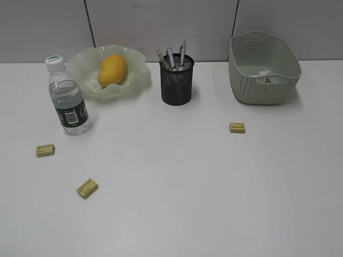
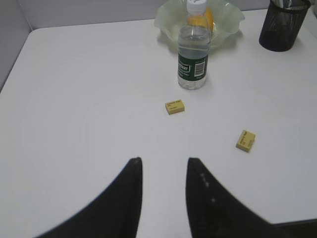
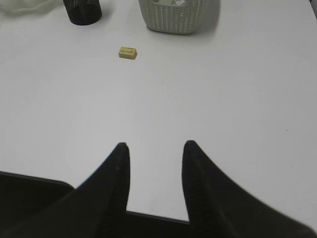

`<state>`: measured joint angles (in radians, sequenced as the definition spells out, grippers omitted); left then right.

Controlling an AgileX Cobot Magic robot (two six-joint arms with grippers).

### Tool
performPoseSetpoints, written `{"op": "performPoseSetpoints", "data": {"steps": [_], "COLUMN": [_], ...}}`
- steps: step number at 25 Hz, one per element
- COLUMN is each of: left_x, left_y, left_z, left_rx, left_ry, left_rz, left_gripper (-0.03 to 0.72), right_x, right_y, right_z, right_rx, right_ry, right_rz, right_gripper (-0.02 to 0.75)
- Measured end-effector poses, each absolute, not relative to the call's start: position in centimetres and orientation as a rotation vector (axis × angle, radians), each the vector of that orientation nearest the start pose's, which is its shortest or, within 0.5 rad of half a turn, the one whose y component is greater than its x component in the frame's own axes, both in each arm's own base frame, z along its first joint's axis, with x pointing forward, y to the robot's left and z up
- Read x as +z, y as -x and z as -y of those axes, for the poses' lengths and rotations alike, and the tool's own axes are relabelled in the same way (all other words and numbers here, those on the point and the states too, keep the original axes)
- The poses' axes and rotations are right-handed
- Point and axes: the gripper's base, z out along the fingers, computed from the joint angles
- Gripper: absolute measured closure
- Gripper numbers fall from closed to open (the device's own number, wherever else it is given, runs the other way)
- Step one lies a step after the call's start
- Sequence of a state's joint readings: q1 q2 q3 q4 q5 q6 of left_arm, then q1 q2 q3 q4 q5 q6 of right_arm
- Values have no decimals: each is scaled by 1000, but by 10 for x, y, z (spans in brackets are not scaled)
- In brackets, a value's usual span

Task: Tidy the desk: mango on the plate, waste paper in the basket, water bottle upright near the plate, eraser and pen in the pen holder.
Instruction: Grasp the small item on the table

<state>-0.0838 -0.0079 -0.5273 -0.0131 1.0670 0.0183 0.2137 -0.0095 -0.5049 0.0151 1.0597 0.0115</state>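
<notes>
The mango (image 1: 112,69) lies in the ruffled glass plate (image 1: 136,80) at the back left. The water bottle (image 1: 67,97) stands upright just left of the plate; it also shows in the left wrist view (image 2: 193,54). The pen holder (image 1: 177,83) holds several pens (image 1: 171,58). The waste paper (image 1: 265,77) lies inside the basket (image 1: 262,91). Three yellow erasers lie on the desk: one at the left (image 1: 45,150), one nearer the front (image 1: 87,188), one at the right (image 1: 237,127). My left gripper (image 2: 163,161) is open and empty. My right gripper (image 3: 153,145) is open and empty, near the desk's front edge.
The white desk (image 1: 182,203) ends at a grey partition wall at the back. In the right wrist view the right eraser (image 3: 128,52) lies before the basket (image 3: 173,17) and the pen holder (image 3: 82,11). Neither arm shows in the exterior view.
</notes>
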Motion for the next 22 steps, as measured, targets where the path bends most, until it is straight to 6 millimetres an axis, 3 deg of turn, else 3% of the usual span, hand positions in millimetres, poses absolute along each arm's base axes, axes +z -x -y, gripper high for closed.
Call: {"op": "performPoseSetpoints", "data": {"steps": [11,18,22], "left_x": [284,284,284], "left_y": [10,10,10], "left_z": [0,0,0], "left_rx": [-57,-57,-57], "left_ry": [-104,-104,-104], "left_rz": [-2013,-2013,-2013], "left_gripper": [450,450,451], "right_x": [279,279,279], "right_y": [7,7,7], "right_z": [0,0,0], "right_rx": [166,166,167], "right_ry": [206,206,207], "right_rz": [-2016,-2016,-2016], "right_gripper": [435,227,199]}}
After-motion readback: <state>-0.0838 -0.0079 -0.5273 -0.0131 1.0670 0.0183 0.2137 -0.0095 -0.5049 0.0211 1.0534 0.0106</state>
